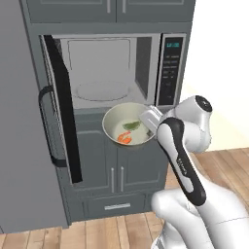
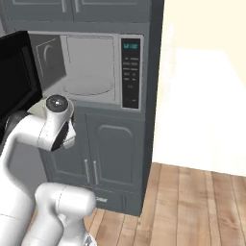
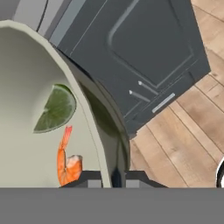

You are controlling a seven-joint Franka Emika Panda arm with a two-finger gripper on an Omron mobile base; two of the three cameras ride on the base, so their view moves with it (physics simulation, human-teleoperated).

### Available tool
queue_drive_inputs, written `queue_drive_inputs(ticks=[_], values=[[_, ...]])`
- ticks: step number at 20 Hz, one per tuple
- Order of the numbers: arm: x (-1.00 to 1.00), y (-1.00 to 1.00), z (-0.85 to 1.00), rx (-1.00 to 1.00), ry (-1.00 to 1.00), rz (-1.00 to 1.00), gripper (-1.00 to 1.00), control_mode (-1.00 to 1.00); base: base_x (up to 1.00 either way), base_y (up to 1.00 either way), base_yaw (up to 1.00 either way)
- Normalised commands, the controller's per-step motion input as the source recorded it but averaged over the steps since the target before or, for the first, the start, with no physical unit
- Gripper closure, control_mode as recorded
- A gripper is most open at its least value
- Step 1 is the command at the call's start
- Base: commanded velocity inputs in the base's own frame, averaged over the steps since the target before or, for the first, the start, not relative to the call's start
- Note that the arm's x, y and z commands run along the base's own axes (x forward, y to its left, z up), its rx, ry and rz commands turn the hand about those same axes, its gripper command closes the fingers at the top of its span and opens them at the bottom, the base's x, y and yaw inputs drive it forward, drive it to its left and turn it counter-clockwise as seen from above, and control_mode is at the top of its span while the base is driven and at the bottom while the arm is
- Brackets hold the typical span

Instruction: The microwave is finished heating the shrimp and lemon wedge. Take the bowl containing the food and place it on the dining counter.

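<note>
One thin rim pinch is all I have: jaws clamped on the bowl [image 1: 127, 126]. Any tilt spills shrimp [image 3: 68, 162] and lemon wedge [image 3: 57, 109].

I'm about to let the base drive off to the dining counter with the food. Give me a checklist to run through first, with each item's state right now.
1. Gripper shut on the bowl rim: ok, one finger tip on each side of the wall.
2. Bowl clear of the microwave: ok, it hangs in front of and below the open cavity.
3. Shrimp and lemon wedge in the bowl: ok, both lie on its floor.
4. Bowl level: cannot tell; the left base view shows its inside tipped toward the camera.
5. Microwave door out of the way: ok, swung wide open to the left of the bowl.
6. Dining counter reachable: cannot tell.
</note>
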Motion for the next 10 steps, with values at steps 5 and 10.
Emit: queue_drive_inputs(ticks=[5,10], values=[[0.0,0.0,0.0,0.0,0.0,0.0,1.0,1.0,-1.0,-0.91,0.46],[0.0,0.0,0.0,0.0,0.0,0.0,1.0,1.0,-0.91,-0.55,0.8]])
